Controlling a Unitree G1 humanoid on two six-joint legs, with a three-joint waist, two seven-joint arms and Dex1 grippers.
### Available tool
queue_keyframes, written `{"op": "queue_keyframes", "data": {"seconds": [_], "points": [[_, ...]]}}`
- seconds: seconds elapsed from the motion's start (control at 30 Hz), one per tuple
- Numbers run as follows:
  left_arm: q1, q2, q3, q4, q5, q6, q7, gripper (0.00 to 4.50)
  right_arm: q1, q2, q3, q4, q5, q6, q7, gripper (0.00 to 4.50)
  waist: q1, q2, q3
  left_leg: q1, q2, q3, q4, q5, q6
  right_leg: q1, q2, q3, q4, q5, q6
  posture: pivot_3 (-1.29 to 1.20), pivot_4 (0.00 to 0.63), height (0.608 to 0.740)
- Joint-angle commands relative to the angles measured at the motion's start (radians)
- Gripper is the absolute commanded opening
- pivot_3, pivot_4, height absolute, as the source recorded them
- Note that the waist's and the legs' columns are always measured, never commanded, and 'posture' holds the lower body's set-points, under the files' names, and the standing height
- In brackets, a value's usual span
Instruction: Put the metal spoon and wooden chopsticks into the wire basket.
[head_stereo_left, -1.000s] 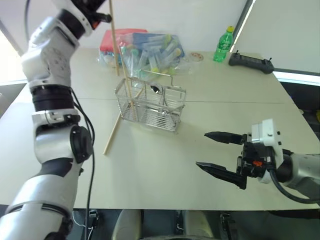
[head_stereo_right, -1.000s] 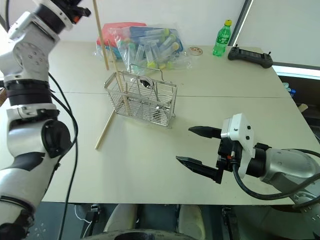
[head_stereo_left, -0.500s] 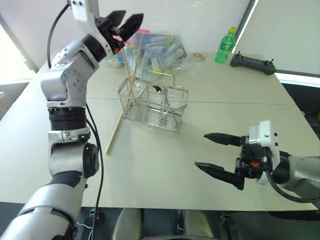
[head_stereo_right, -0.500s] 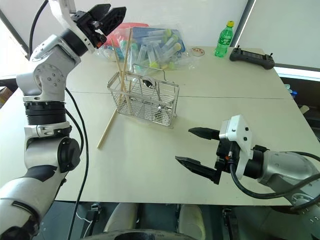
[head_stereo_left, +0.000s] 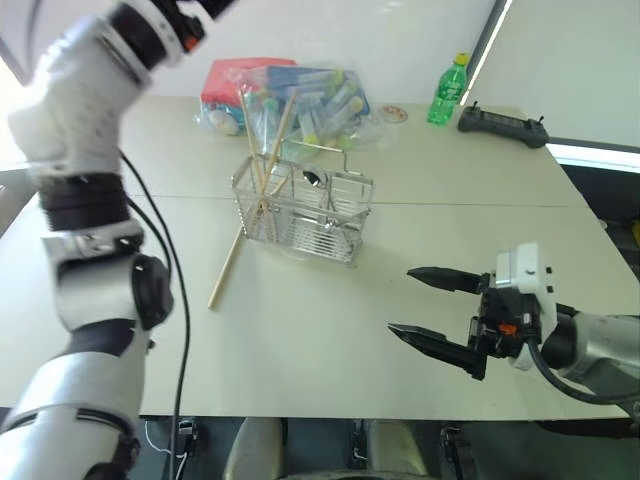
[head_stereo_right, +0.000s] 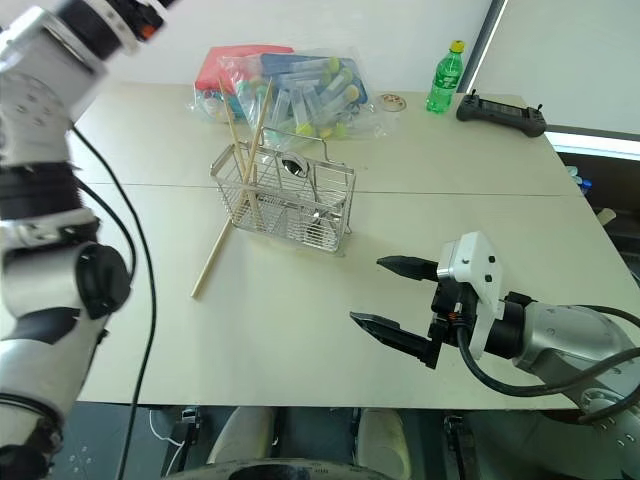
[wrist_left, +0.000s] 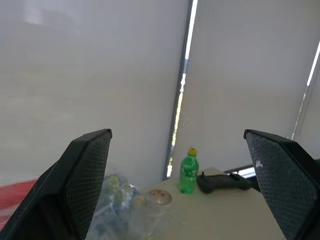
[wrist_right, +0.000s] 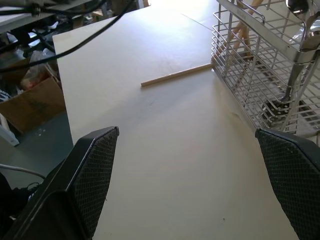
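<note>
With both grippers' fingers spread and empty, the wire basket (head_stereo_left: 300, 212) at upper centre stood steady with its leaning wooden chopsticks (head_stereo_left: 262, 148).

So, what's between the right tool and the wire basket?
Bare table. Nothing lies between the right tool and the wire basket, as the left eye view shows.

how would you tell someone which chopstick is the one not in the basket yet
Start at the wire basket in the middle of the table. Two chopsticks stand crossed in the basket's left end, with the spoon upright further right. The one left is the stick lying flat on the table at the basket's left corner, slanting toward the near edge; it alone lies down.
</note>
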Motion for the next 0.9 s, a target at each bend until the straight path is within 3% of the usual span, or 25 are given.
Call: {"op": "queue_keyframes", "data": {"seconds": [0.03, 0.13, 0.3, 0.57, 0.9], "points": [[-0.087, 0.159, -0.069, 0.121, 0.088, 0.075, -0.06, 4.46, 0.011, 0.016, -0.005, -0.028, -0.012, -0.028, 0.001, 4.5, -0.001, 0.001, 0.0, 0.0, 0.0, 0.0, 0.0, 0.0, 0.0, 0.0, 0.0, 0.0, 0.0, 0.0, 0.0, 0.0, 0.15, 0.691], [-0.053, 0.271, -0.221, 0.2, 0.177, 0.144, -0.194, 4.46, 0.018, 0.038, 0.016, -0.031, -0.028, -0.042, -0.004, 4.5, 0.003, 0.004, -0.002, 0.001, 0.0, 0.0, -0.002, 0.0, 0.0, 0.0, 0.0, 0.0, 0.0, -0.001, 0.001, 0.0, 0.15, 0.691], [0.061, 0.335, -0.432, 0.224, 0.293, 0.222, -0.354, 4.46, 0.009, 0.076, 0.073, -0.035, -0.061, -0.055, -0.018, 4.5, 0.007, 0.005, -0.002, -0.001, 0.0, 0.0, 0.0, 0.0, 0.0, 0.0, -0.001, 0.0, -0.001, -0.005, -0.001, 0.0, 0.15, 0.691], [0.229, 0.216, -0.46, 0.2, 0.325, 0.343, -0.299, 4.46, 0.001, 0.105, 0.111, -0.035, -0.088, -0.068, -0.033, 4.5, 0.004, 0.003, 0.0, -0.004, 0.0, 0.0, -0.001, -0.001, 0.001, -0.003, -0.001, 0.0, -0.002, -0.002, -0.004, 0.0, 0.15, 0.691], [0.205, 0.07, -0.441, 0.412, 0.382, 0.275, -0.187, 4.46, 0.036, 0.122, 0.105, -0.066, -0.091, -0.068, -0.062, 4.5, 0.003, 0.003, 0.0, -0.002, 0.0, 0.0, -0.003, -0.001, 0.001, -0.003, 0.0, 0.0, -0.001, -0.001, 0.0, 0.0, 0.15, 0.691]]}}
